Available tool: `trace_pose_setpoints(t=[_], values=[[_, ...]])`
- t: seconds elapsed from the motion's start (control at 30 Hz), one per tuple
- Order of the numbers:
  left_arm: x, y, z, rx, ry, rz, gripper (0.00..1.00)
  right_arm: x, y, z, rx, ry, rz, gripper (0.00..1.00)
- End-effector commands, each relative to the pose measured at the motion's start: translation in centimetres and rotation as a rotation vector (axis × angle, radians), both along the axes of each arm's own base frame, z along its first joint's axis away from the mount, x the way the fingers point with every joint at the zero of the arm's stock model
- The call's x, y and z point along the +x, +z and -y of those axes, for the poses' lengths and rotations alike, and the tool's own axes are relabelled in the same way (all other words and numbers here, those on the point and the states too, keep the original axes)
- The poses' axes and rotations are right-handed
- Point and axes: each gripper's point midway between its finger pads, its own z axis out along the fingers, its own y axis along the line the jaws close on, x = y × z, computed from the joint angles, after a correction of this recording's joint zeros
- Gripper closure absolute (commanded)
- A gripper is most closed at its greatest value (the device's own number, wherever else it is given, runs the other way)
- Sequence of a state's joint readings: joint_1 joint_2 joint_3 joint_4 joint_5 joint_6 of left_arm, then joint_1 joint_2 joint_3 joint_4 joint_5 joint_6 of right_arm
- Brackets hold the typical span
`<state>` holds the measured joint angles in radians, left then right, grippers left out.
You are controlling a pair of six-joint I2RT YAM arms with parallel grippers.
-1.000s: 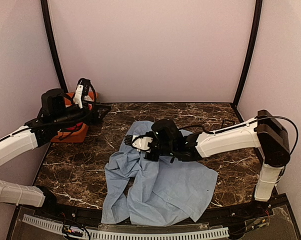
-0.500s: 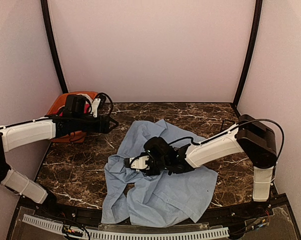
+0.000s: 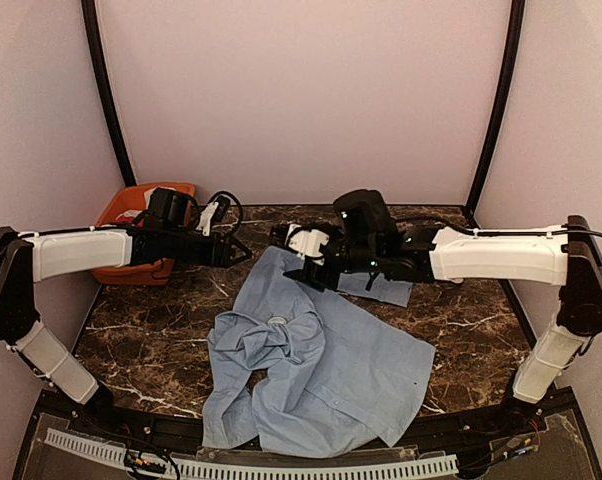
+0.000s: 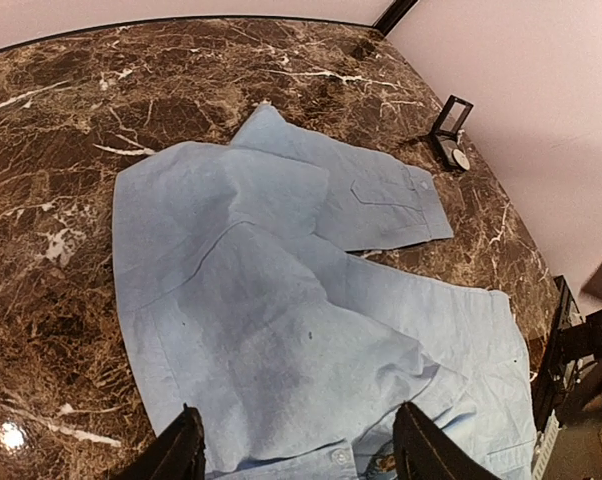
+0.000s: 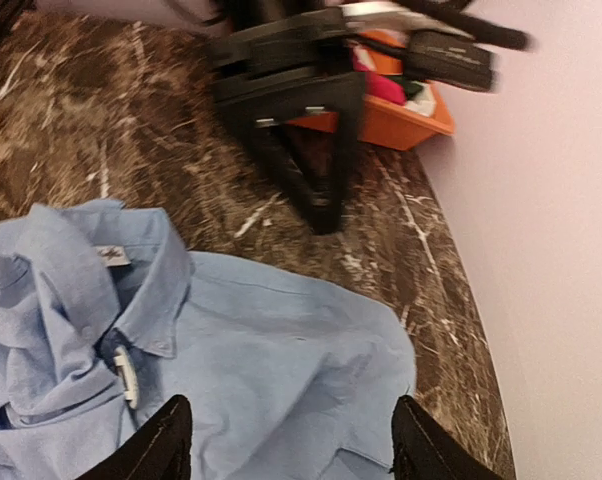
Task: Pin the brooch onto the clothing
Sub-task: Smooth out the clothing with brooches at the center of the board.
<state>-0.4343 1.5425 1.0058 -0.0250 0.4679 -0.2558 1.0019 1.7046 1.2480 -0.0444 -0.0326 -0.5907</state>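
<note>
1. One dark marble table [image 3: 151,340] carries everything in the scene, with pale walls closing it in.
2. One light blue shirt [image 3: 331,370] lies across the middle of the table. Its collar and nearby folds are bunched in a heap on the left side. A sleeve with a buttoned cuff stretches toward the far right.
3. Two arms reach over the far half of the table. The left arm [image 3: 81,255] comes in from the left edge and the right arm [image 3: 501,255] from the right edge.
4. One orange bin [image 3: 131,212] stands in the far left corner behind the left arm, with red cloth showing inside.
5. The left gripper [image 4: 301,455] has its jaws well apart with nothing between them. It hangs above the marble just off the shirt's far left edge, angled toward the fabric.
6. The right gripper [image 5: 291,445] is spread wide and holds nothing. It sits above the shirt's far edge, near the left gripper but apart from it.
7. One small black open case [image 4: 451,122] stands on the marble to the far right, clear of the sleeve, with a pale disc at its foot.
8. One small pale brooch [image 3: 278,321] rests on the bunched collar, apart from both grippers. I cannot tell whether it is pinned through the cloth.
</note>
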Motion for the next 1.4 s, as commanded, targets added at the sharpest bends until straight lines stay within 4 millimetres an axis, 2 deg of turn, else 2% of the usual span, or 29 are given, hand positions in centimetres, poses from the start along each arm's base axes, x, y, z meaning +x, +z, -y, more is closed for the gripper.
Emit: trace_pose_setpoints(t=[0.0, 0.07, 0.17, 0.37, 0.5, 0.63, 0.8, 0.9, 1.17, 1.37], values=[[-2.5, 1.4, 0.5, -0.053, -0.055, -0.028, 0.36, 1.9, 3.8, 2.0, 0.117, -0.055, -0.074, 0.32], [-3.5, 1.2, 0.8, -0.045, -0.078, -0.046, 0.36, 3.2, 3.9, 3.1, 0.117, -0.102, -0.097, 0.32], [-5.2, 0.5, 1.7, -0.015, -0.123, -0.077, 0.36, 5.1, 2.4, 5.3, 0.095, -0.193, -0.173, 0.32], [-7.2, -3.9, 1.8, 0.037, -0.151, -0.207, 0.36, 5.5, -2.5, 7.4, 0.051, -0.294, -0.354, 0.31], [-8.0, -6.3, 2.2, 0.06, -0.166, -0.274, 0.36, 4.7, -6.1, 7.4, 0.003, -0.331, -0.483, 0.31], [-8.5, -7.7, 3.2, 0.068, -0.186, -0.309, 0.36, 3.3, -9.5, 7.8, -0.051, -0.352, -0.608, 0.27], [-8.8, -9.4, 4.4, 0.079, -0.204, -0.348, 0.37, 2.1, -12.0, 8.9, -0.099, -0.401, -0.681, 0.29], [-9.1, -11.4, 4.5, 0.108, -0.204, -0.39, 0.37, 1.3, -13.7, 9.9, -0.149, -0.447, -0.706, 0.29], [-7.7, -14.8, 2.6, 0.308, -0.156, -0.396, 0.38, 0.2, -17.3, 13.0, -0.328, -0.609, -0.693, 0.28], [-3.8, -15.7, 0.9, 0.458, -0.1, -0.337, 0.38, 0.3, -18.6, 15.3, -0.417, -0.699, -0.657, 0.28]])
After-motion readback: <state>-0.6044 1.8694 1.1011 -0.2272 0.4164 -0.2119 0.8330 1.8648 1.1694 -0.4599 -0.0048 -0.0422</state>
